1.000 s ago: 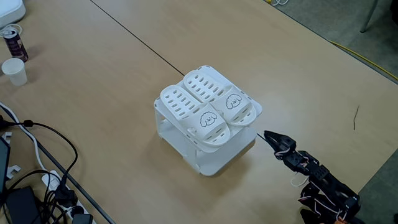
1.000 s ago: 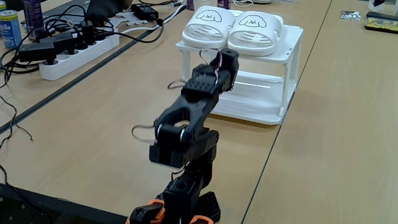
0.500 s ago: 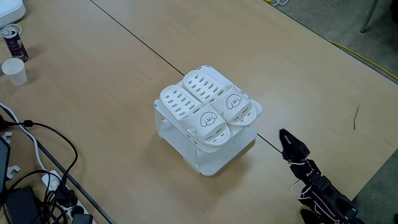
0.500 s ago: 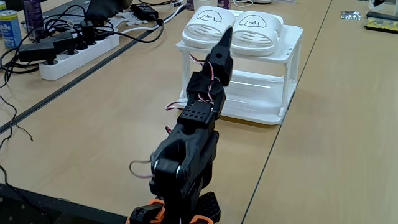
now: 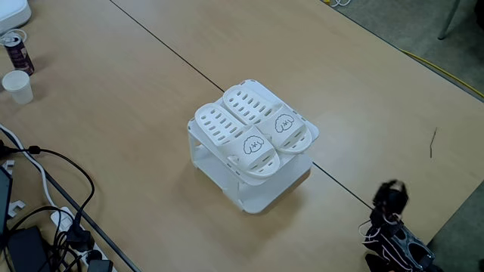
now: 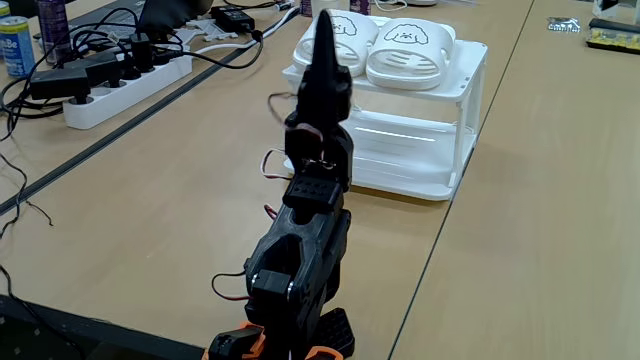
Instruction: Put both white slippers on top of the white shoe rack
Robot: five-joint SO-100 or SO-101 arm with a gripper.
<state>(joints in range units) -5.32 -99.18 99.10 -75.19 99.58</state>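
Two white slippers (image 5: pixel 225 130) (image 5: pixel 264 112) lie side by side on the flat top of the white shoe rack (image 5: pixel 257 198), dog-face toes toward the arm. From the arm's side, one slipper (image 6: pixel 345 47) is partly behind the raised gripper and the other (image 6: pixel 410 45) is in full sight on the rack (image 6: pixel 455 130). My gripper (image 6: pixel 323 20) points straight up, well back from the rack, fingers together in a point with nothing in them. From above, the gripper (image 5: pixel 391 192) is a dark blur over the arm's base at the lower right.
A power strip (image 6: pixel 120 75) with tangled cables lies left of the arm. Cables (image 5: pixel 45 227) also cover the lower-left table corner. A paper cup (image 5: pixel 17 85) and a can (image 5: pixel 17 49) stand at the far left. The table edge runs just behind the arm's base.
The arm has drawn back from the rack and folded toward its base. The gripper swung from pointing at the rack to pointing straight up. The slippers have not moved.
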